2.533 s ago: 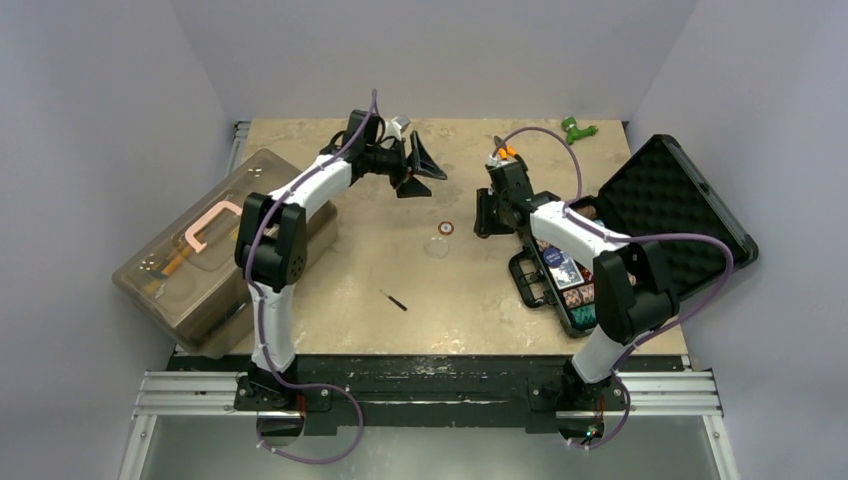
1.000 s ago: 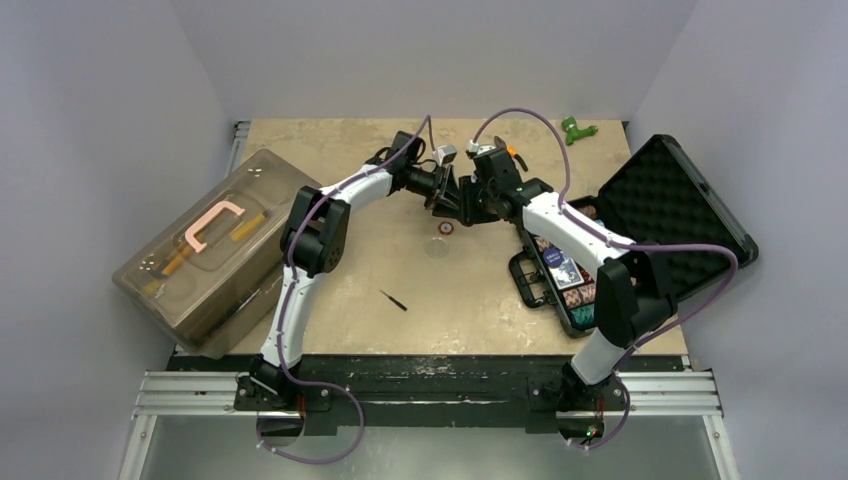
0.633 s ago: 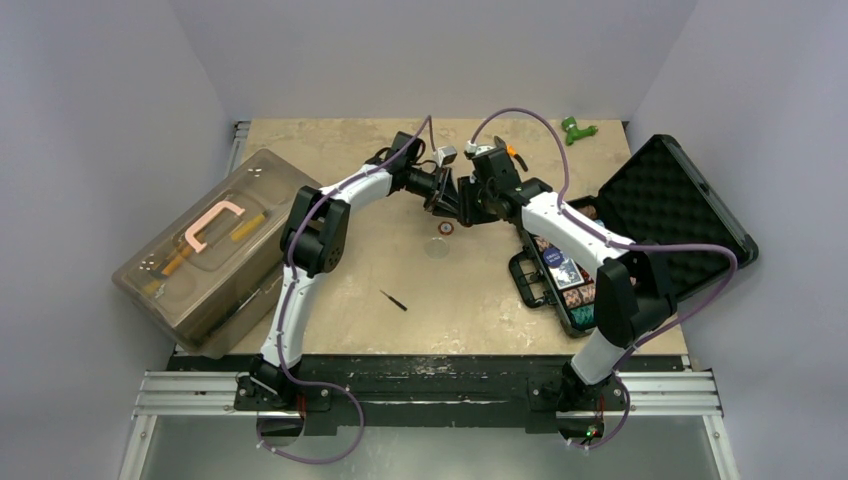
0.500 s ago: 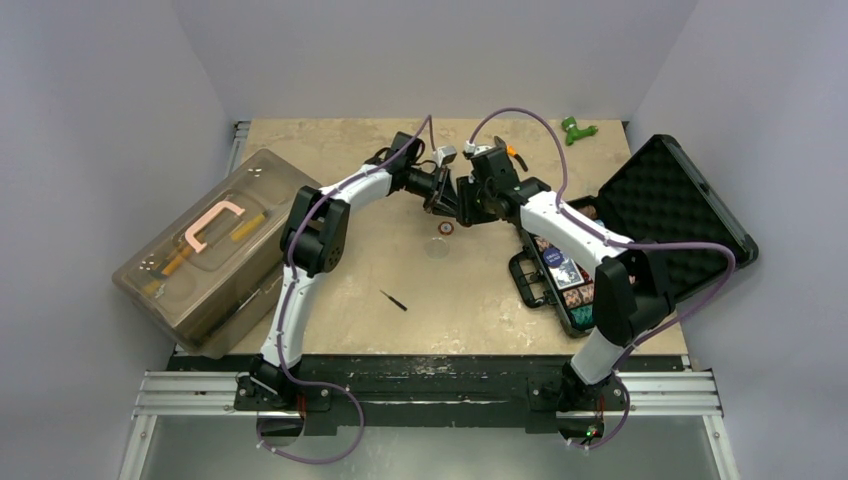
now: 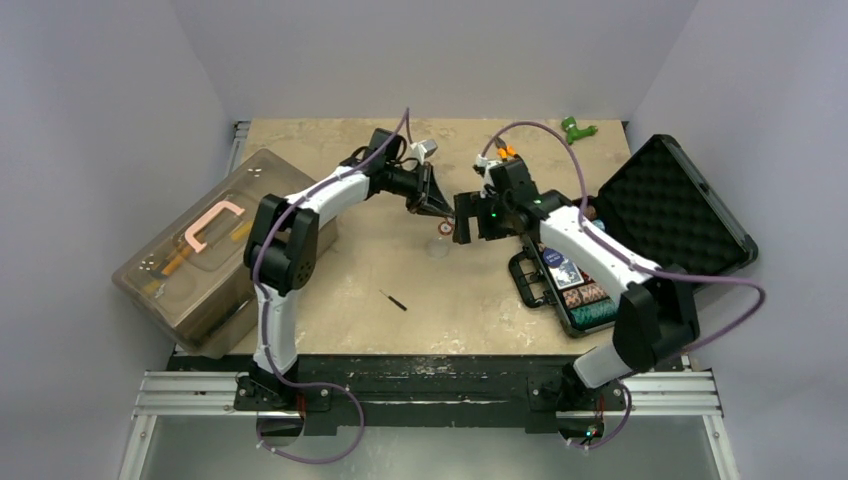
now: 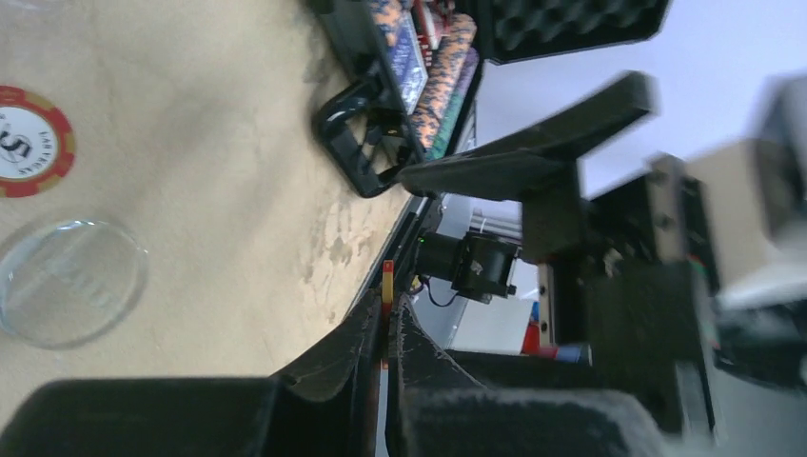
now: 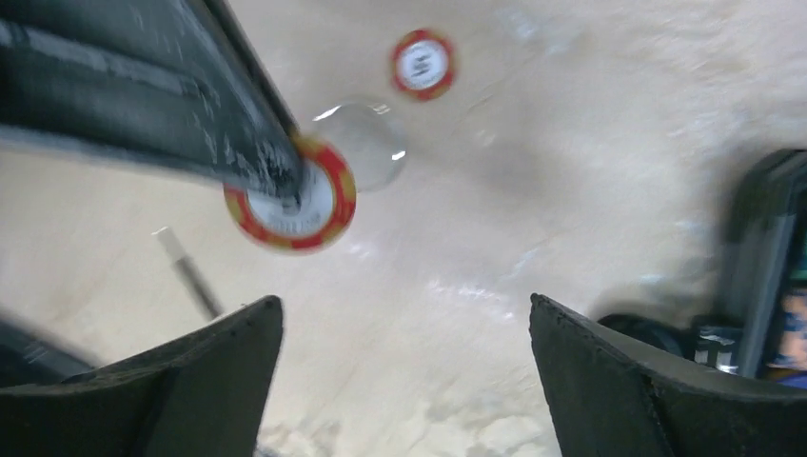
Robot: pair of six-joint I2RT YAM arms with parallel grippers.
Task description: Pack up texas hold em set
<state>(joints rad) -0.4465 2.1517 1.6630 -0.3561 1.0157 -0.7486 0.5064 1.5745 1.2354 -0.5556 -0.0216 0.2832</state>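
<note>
Well off to the left of the left gripper [image 5: 437, 203], a translucent brown toolbox [image 5: 215, 270] lies askew at the table's [image 5: 330, 320] left edge, a pink handle [image 5: 210, 225] on its lid. Nearer the arm bases than either gripper, a slim dark tool [image 5: 394, 300] lies alone. Beyond the right gripper [image 5: 462, 218], to its right, a small green object [image 5: 577, 128] sits by the far edge.

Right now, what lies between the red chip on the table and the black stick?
A clear round disc, close beside the red chip; then bare table to the black stick. Top view.
</note>
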